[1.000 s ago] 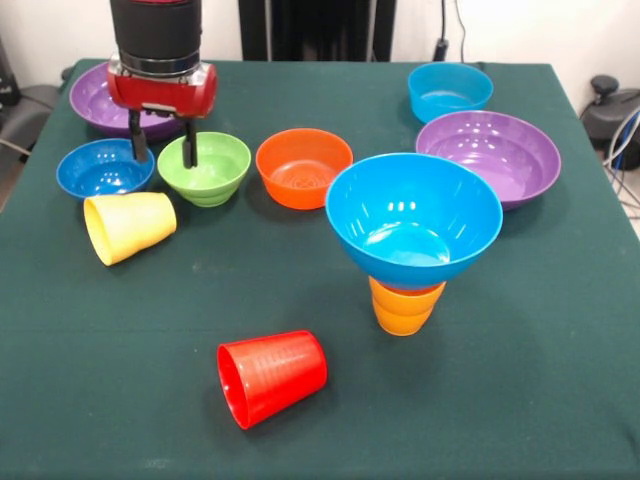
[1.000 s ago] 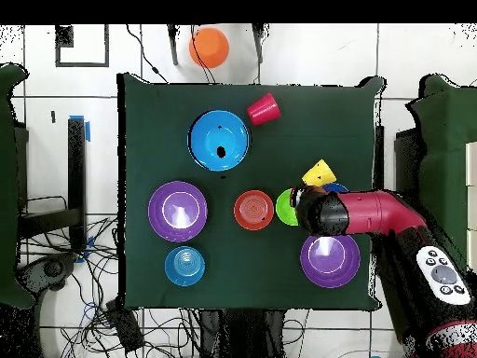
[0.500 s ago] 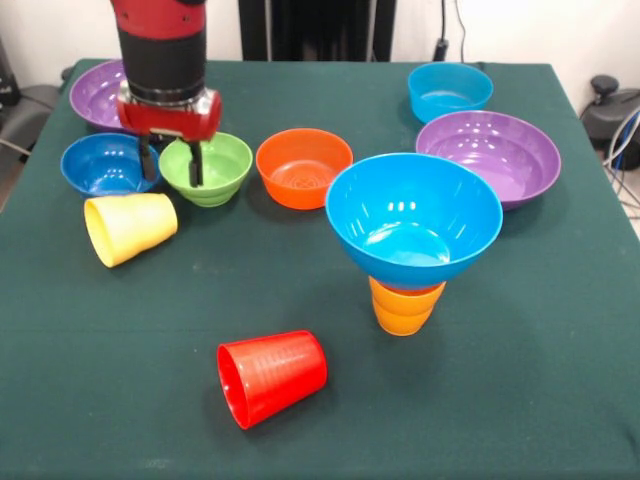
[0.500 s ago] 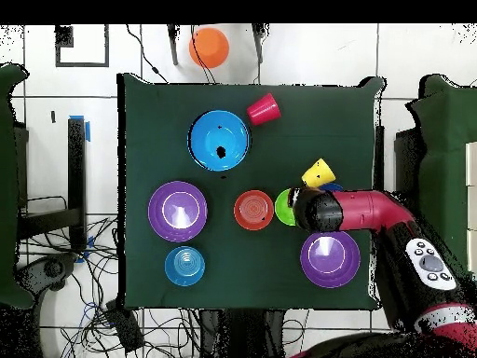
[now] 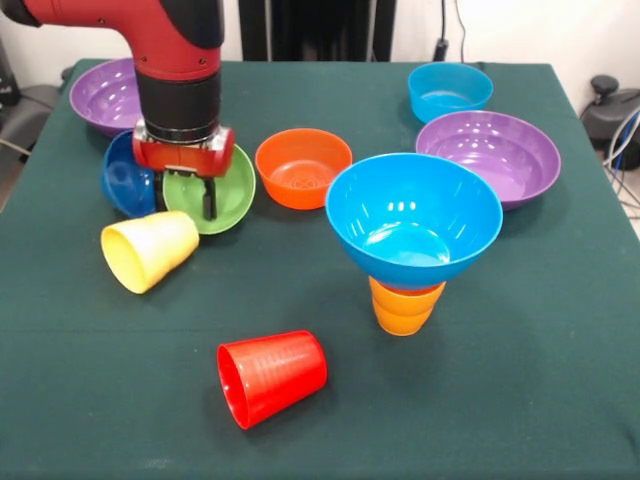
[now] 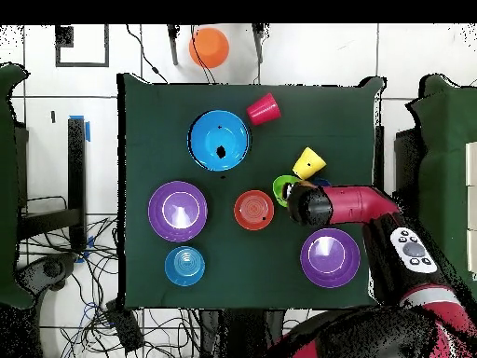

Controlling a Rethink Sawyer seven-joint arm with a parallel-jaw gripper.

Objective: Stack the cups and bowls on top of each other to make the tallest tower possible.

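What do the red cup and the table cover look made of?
Red cup: probably hard plastic, glossy, with light glinting along its side and rim. Table cover: looks like matte dark green cloth or felt, with no shine at all.

The front view looks from across the table (image 5: 520,400), raised and angled down, close enough that the cloth fills nearly the whole picture; the arm (image 5: 175,60) enters from the top. The overhead view looks straight down from far higher, so the whole table (image 6: 149,112) shows with floor around it; the arm (image 6: 359,207) reaches in from the lower right. Both views share the tabletop, including the large blue bowl (image 5: 413,215) (image 6: 219,140).
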